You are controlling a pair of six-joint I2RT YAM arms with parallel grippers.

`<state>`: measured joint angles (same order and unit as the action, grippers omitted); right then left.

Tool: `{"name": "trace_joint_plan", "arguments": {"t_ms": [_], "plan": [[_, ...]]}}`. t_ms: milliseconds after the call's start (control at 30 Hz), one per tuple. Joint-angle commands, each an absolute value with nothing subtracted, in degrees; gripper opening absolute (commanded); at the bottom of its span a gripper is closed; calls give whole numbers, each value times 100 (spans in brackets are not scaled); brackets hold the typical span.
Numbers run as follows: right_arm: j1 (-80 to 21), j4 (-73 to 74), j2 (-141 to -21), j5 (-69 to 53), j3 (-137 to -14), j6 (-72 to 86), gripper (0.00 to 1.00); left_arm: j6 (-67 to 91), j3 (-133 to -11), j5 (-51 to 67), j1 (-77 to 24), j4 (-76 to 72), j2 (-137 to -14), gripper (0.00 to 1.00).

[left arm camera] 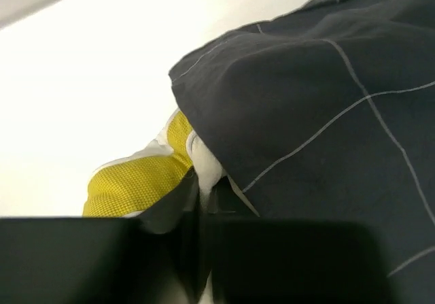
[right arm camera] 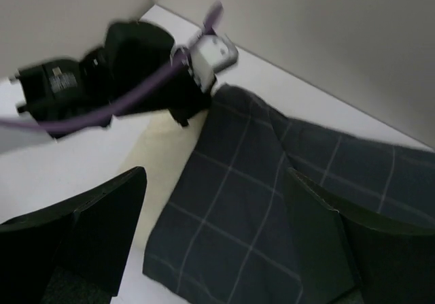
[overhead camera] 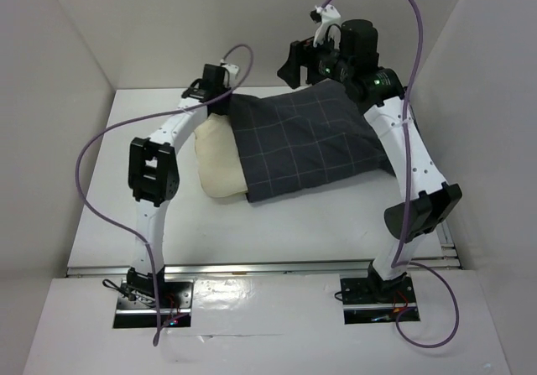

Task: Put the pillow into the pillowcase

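Observation:
The dark grid-lined pillowcase (overhead camera: 306, 144) lies across the middle of the table, covering most of the cream pillow (overhead camera: 220, 161), whose left end sticks out. My left gripper (overhead camera: 210, 98) sits at the pillow's far left corner. In the left wrist view its jaws (left arm camera: 202, 202) are pinched shut on a white bit of the pillow beside the yellow side band (left arm camera: 136, 181), with the pillowcase (left arm camera: 319, 113) draped just over it. My right gripper (overhead camera: 294, 65) hangs raised over the far edge, open and holding nothing (right arm camera: 214, 229), above the pillowcase (right arm camera: 251, 202) and the pillow (right arm camera: 160, 147).
White walls close in the table (overhead camera: 101, 182) on the left, back and right. The right arm's forearm (overhead camera: 411, 157) reaches over the pillowcase's right end. Purple cables (overhead camera: 92, 174) loop off both arms. The left arm's elbow (overhead camera: 153, 169) stands left of the pillow.

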<state>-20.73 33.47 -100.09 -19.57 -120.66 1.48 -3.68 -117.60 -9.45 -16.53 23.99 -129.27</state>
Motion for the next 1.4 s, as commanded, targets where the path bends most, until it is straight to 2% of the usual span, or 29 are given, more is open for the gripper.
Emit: {"name": "trace_joint_plan", "arguments": {"t_ms": [0, 100, 233, 500, 733, 1100, 1367], "plan": [[-2039, 3559, -9624, -2241, -11630, -157, 88, 659, -11614, -547, -1108, 3217, -12587, 24], [-2039, 3612, -9475, -2451, -11400, -298, 88, 563, -10797, 23, -888, 3094, -11913, 72], [-2039, 3796, -9475, -2653, -11102, -553, 88, -200, -9688, 623, -817, 2839, -10716, 99], [-2092, 3998, -9615, -2883, -10916, -932, 88, -2916, -7684, 650, -2003, 2944, -8415, 100], [-2092, 4052, -9668, -3041, -10811, -1037, 87, -4569, -6760, 993, -2312, 3761, -7437, 100], [-2092, 4104, -9615, -3094, -10582, -1037, 87, -6625, -5283, 835, -1574, 2717, -6821, 100], [-2092, 4157, -9615, -3041, -10529, -1037, 87, -7602, -4641, 1475, -1310, 1768, -6960, 100]]}}
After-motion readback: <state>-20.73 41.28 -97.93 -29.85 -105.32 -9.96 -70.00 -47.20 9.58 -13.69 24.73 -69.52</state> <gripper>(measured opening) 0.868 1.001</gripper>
